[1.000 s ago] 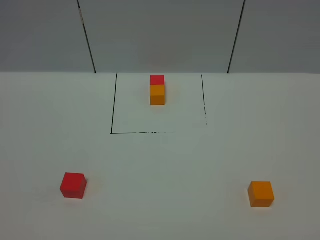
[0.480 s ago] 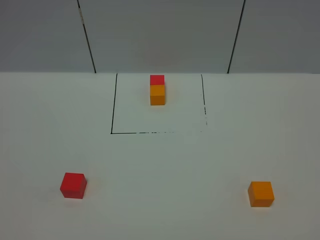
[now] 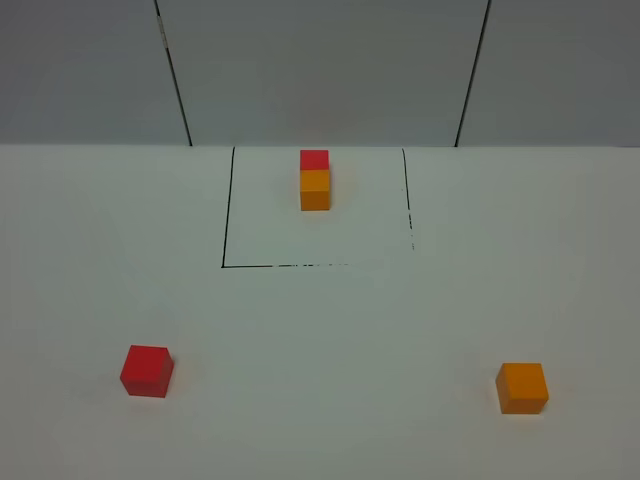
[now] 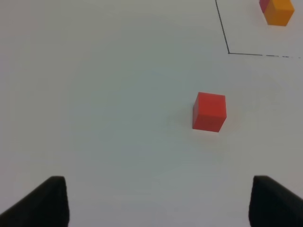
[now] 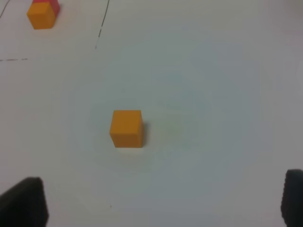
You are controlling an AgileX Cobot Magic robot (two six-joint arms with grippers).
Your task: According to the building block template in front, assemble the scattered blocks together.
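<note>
Surface [image 3: 330, 340] lies open between red cube [image 3: 147, 370] and orange cube [image 3: 523, 387], well apart near the front; each approachable from every side. Only other obstacle: template pair [image 3: 314, 180], far back inside drawn square [image 3: 227, 210], well apart from both.

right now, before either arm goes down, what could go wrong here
The red cube sits off-centre between the open left fingers, so a straight descent might knock it aside. The orange cube lies far from it; joined in the wrong order, they would not match the template.
</note>
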